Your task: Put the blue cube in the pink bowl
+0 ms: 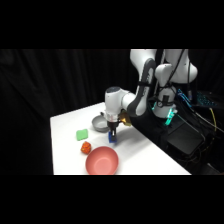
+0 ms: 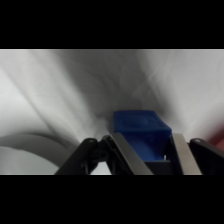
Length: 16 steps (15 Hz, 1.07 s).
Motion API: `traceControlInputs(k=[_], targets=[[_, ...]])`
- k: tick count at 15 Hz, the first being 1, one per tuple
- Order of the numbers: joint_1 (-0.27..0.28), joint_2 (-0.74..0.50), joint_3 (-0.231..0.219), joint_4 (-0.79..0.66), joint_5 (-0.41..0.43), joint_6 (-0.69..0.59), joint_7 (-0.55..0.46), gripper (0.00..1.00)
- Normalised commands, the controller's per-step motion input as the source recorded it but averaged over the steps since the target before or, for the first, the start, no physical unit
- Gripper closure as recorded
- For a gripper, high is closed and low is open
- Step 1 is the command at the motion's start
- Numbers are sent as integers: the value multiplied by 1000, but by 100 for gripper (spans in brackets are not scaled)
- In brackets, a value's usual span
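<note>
We are seeing the gripper (image 1: pixel 112 136) down at the white table (image 1: pixel 65 125), just in front of the grey metallic bowl (image 1: pixel 99 123) and a little beyond the pink bowl (image 1: pixel 102 161). In the wrist view the blue cube (image 2: pixel 141 131) is sitting between the two metal fingers (image 2: pixel 131 155), and both of them are lying against its sides, so we are reading the gripper as closed on the blue cube. In the side view a small blue spot is showing at the tips of the gripper, right at the table surface; we cannot tell if the cube is resting on the table or is lifted a little. The pink bowl is standing near the front edge of the table, open side up, and the cube is not inside it. The small orange-red object (image 1: pixel 86 147) is lying just beside the rim of the pink bowl, on its far left side. The light green block (image 1: pixel 82 133) is lying flat, near the orange-red object and beside the grey bowl. In the wrist view a grey curved rim (image 2: pixel 30 142) is showing at the lower left.
</note>
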Motion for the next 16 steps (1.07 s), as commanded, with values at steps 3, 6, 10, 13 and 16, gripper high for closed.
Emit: traceControlInputs(k=[3, 6, 10, 13, 16], targets=[[9, -435, -42, -61, -158, -413, -62, 77], [-44, -466, -30, -36, -219, -458, -35, 77], [-145, -493, 55, -9, -165, -466, -97, 77], [-194, -393, 125, 61, -64, -406, -187, 77], [-160, -228, 158, 142, 13, -314, -252, 77]])
